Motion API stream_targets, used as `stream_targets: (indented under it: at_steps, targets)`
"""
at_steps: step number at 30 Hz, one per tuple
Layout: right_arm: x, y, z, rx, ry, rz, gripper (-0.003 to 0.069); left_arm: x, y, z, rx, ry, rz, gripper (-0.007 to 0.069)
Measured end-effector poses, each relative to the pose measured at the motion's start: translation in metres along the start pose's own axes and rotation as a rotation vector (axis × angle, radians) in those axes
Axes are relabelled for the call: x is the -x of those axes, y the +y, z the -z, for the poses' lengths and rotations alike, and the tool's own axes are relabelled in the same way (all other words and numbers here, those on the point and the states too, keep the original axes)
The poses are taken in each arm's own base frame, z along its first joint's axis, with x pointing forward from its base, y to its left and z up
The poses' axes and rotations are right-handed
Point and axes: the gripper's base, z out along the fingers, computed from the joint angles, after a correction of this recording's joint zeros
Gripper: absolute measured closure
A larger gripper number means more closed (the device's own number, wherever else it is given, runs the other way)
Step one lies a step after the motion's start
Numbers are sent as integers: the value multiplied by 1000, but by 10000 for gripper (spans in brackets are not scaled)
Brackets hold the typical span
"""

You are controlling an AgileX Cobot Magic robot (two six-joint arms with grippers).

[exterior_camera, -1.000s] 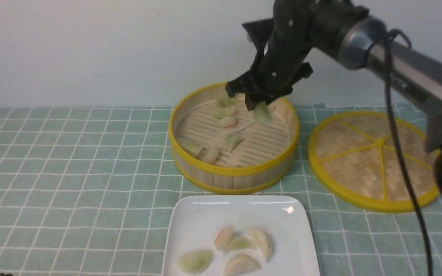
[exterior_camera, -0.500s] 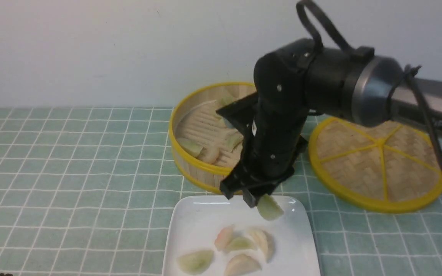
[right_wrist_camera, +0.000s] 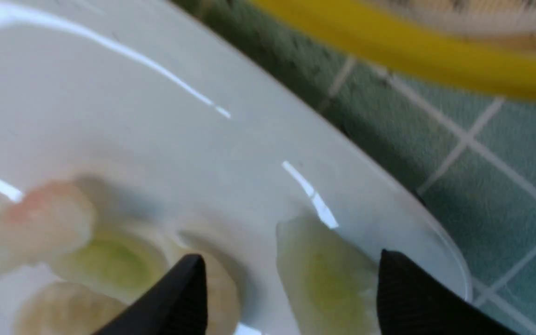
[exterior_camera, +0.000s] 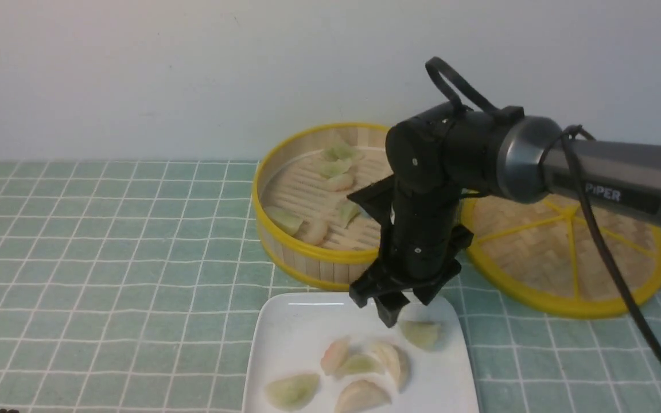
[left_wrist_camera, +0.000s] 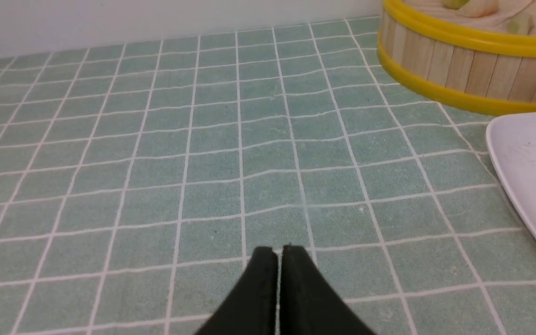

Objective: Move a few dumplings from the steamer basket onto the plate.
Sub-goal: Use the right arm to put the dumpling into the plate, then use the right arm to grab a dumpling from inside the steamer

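Observation:
The steamer basket [exterior_camera: 319,258] stands behind the white plate [exterior_camera: 296,327] and holds several dumplings [exterior_camera: 336,167]. Several more dumplings [exterior_camera: 359,365] lie on the plate. A pale green dumpling [exterior_camera: 420,334] lies apart at the plate's back right. My right gripper [exterior_camera: 405,310] hangs open just above it. In the right wrist view the gripper [right_wrist_camera: 291,279] has its jaws wide apart, and that dumpling [right_wrist_camera: 328,274] lies free on the plate [right_wrist_camera: 110,93] between them. My left gripper [left_wrist_camera: 279,251] is shut and empty over the tablecloth. The basket [left_wrist_camera: 463,70] and plate [left_wrist_camera: 528,167] show at that view's edge.
The flat woven yellow-rimmed lid [exterior_camera: 566,241] lies right of the basket, partly behind my right arm. A green checked tablecloth [exterior_camera: 107,258] covers the table. A pale wall runs close behind the basket.
My right gripper carried a green dumpling from the basket down to the plate and opened. The dumpling now lies on the plate's back right.

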Motion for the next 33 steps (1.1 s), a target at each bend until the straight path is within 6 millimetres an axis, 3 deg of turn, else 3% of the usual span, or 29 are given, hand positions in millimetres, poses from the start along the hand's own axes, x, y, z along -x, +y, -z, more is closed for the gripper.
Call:
stream_targets:
  at_steps: [3,6,10,12,14,20,27,31,33]
  targets:
    - [12,3,18,21,-72,-2,148,0,0,0,0,0,0,631]
    - [34,6,56,30,-225,-2,121,0,0,0,0,0,0,631]
    - [61,4,75,38,-386,-13,119,0,0,0,0,0,0,631]
    - [68,2,72,38,-405,-16,119,0,0,0,0,0,0,631]
    - [85,-5,49,12,-411,-19,119,0,0,0,0,0,0,631]
    - [110,-20,-9,-141,-381,-12,117,0,0,0,0,0,0,631]
    - [112,-30,-35,-157,-347,-95,118,0,0,0,0,0,0,631]
    - [111,-31,-42,-98,-316,-139,197,0,0,0,0,0,0,631]
    - [109,-32,-41,-85,-294,-130,333,0,0,0,0,0,0,631]
